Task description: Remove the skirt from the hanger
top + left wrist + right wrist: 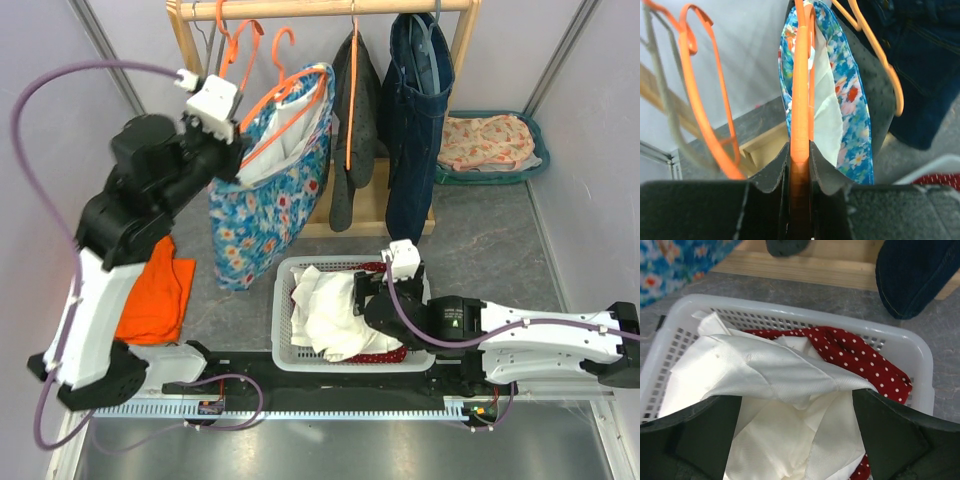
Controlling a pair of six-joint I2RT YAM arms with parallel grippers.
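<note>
A blue floral skirt (268,190) with a white lining hangs on an orange hanger (285,95), tilted off the wooden rail (320,8). My left gripper (228,140) is shut on the hanger's arm at the skirt's left top. In the left wrist view the orange hanger (800,100) runs straight up from between my shut fingers (771,172), with the skirt (855,130) to its right. My right gripper (372,295) is open and empty, low over the white laundry basket (285,345); its fingers (700,435) frame white cloth (785,405).
The basket (900,347) holds white cloth and a red polka-dot garment (860,360). An empty orange hanger (240,45), a dark grey garment (352,130) and a navy denim garment (415,110) hang on the rail. An orange cloth (155,290) lies at left. A green tray (535,150) sits at back right.
</note>
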